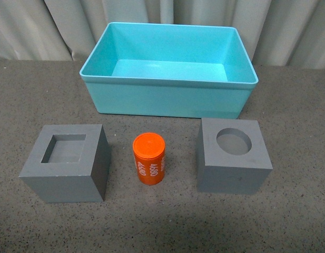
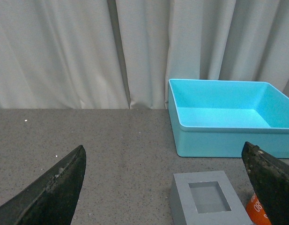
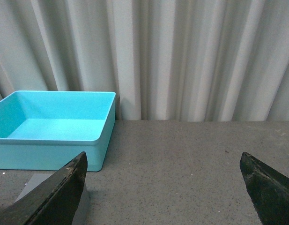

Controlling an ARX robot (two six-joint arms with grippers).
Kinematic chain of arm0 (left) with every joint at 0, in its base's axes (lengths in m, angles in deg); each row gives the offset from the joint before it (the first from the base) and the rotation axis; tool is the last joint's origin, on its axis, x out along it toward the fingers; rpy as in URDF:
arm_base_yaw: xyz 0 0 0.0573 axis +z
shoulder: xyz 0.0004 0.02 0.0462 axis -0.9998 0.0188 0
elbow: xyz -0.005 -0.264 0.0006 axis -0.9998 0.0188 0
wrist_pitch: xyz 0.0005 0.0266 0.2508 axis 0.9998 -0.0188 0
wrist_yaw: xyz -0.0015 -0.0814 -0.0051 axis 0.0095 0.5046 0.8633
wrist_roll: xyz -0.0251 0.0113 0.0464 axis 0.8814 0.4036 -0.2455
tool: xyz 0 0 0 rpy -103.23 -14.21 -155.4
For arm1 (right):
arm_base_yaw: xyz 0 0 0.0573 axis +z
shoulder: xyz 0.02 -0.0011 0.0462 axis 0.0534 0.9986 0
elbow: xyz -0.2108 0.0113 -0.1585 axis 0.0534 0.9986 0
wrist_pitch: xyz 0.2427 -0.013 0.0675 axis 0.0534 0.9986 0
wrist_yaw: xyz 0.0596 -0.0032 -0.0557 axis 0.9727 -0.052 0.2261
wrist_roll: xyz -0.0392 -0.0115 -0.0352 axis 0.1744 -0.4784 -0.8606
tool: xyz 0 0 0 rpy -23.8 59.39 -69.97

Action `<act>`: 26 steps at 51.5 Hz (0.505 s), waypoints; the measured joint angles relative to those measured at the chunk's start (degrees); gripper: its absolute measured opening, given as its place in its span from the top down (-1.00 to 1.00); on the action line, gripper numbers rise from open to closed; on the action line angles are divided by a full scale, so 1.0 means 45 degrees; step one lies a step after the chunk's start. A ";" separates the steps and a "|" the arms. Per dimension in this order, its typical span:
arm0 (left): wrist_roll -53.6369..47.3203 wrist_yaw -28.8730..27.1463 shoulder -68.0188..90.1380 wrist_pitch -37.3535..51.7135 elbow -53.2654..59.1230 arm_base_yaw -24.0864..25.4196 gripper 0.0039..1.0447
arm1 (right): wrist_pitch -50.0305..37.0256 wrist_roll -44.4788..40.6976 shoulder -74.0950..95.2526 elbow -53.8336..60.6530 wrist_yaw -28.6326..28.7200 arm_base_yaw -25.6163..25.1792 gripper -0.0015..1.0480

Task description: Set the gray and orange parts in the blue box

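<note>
In the front view a gray cube with a square recess (image 1: 67, 162) stands at the left, an orange cylinder with white digits (image 1: 149, 158) in the middle, and a gray cube with a round recess (image 1: 233, 155) at the right. Behind them sits the empty blue box (image 1: 167, 97). Neither arm shows in the front view. My left gripper (image 2: 165, 161) is open, above and short of the square-recess cube (image 2: 207, 199), with the orange cylinder (image 2: 255, 209) partly hidden by one finger and the box (image 2: 219, 140) beyond. My right gripper (image 3: 163, 161) is open over bare table; the box (image 3: 50, 154) lies off to one side.
All parts rest on a dark gray speckled table (image 1: 25, 105). A pale pleated curtain (image 1: 46, 26) hangs right behind the table and the box. A gray cube's corner (image 3: 32, 187) peeks out beside one right finger.
</note>
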 joint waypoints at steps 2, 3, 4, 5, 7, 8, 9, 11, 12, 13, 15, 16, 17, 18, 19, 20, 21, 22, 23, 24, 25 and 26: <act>0.0000 0.0000 0.0000 0.0000 0.0000 0.0000 -0.88 | 0.0000 0.0000 0.0000 0.0000 0.0000 0.0000 -0.81; 0.0000 0.0000 0.0000 0.0000 0.0000 0.0000 -0.88 | 0.0000 0.0000 0.0000 0.0000 0.0000 0.0000 -0.81; 0.0000 0.0000 0.0000 0.0000 0.0000 0.0000 -0.88 | 0.0000 0.0000 0.0000 0.0000 0.0000 0.0000 -0.81; 0.0000 -0.0005 0.0000 0.0000 -0.0005 0.0000 -0.88 | 0.0000 0.0000 0.0000 0.0000 0.0000 0.0000 -0.81; 0.0000 -0.0005 0.0000 0.0000 -0.0005 0.0000 -0.88 | 0.0000 0.0000 0.0000 0.0000 0.0000 0.0000 -0.81; 0.0000 0.0000 0.0000 0.0000 -0.0005 0.0000 -0.88 | 0.0000 0.0000 0.0000 0.0000 0.0000 0.0000 -0.81; 0.0000 0.0000 0.0000 0.0000 -0.0005 0.0000 -0.88 | 0.0000 0.0000 0.0000 0.0000 0.0000 0.0000 -0.81; 0.0000 -0.0005 0.0000 0.0000 0.0000 0.0000 -0.88 | 0.0000 0.0000 0.0000 0.0000 0.0000 0.0000 -0.81; 0.0000 0.0000 0.0000 0.0000 0.0000 0.0000 -0.88 | 0.0000 0.0000 0.0000 0.0000 0.0000 0.0000 -0.81; 0.0000 0.0000 0.0000 0.0000 -0.0005 0.0000 -0.88 | 0.0000 0.0000 0.0000 0.0000 0.0000 0.0000 -0.81; 0.0000 0.0000 0.0000 0.0000 -0.0005 0.0000 -0.88 | 0.0000 0.0000 0.0000 0.0000 0.0000 0.0000 -0.81; 0.0000 0.0000 0.0000 0.0000 -0.0005 0.0000 -0.88 | 0.0000 0.0000 0.0000 0.0000 0.0000 0.0000 -0.81; 0.0000 -0.0005 0.0000 0.0000 0.0000 0.0000 -0.88 | 0.0000 0.0000 0.0000 0.0000 0.0000 0.0000 -0.81; 0.0000 0.0000 0.0000 0.0000 -0.0005 0.0000 -0.88 | 0.0000 0.0000 0.0000 0.0000 0.0000 0.0000 -0.81; 0.0000 0.0000 0.0000 0.0000 -0.0005 0.0000 -0.88 | 0.0000 0.0000 0.0000 0.0000 0.0000 0.0000 -0.81; 0.0000 0.0000 0.0000 0.0000 0.0000 0.0000 -0.88 | 0.0000 0.0000 0.0000 0.0000 0.0000 0.0000 -0.81; 0.0000 0.0000 0.0000 0.0000 -0.0005 0.0000 -0.88 | 0.0000 0.0000 0.0000 0.0000 0.0000 0.0000 -0.81; 0.0000 -0.0005 0.0000 0.0000 0.0000 0.0000 -0.88 | 0.0000 0.0000 0.0000 0.0000 0.0000 0.0000 -0.81; 0.0000 0.0000 0.0000 0.0000 0.0000 0.0000 -0.88 | 0.0000 0.0000 0.0000 0.0000 0.0000 0.0000 -0.81; 0.0000 0.0000 0.0000 0.0000 0.0000 0.0000 -0.88 | 0.0000 0.0000 0.0000 0.0000 0.0000 0.0000 -0.81; 0.0000 0.0000 0.0000 0.0000 0.0000 0.0000 -0.88 | 0.0000 0.0000 0.0000 0.0000 0.0000 0.0000 -0.81; 0.0000 0.0000 0.0000 0.0000 -0.0005 0.0000 -0.88 | 0.0000 0.0000 0.0000 0.0000 0.0000 0.0000 -0.81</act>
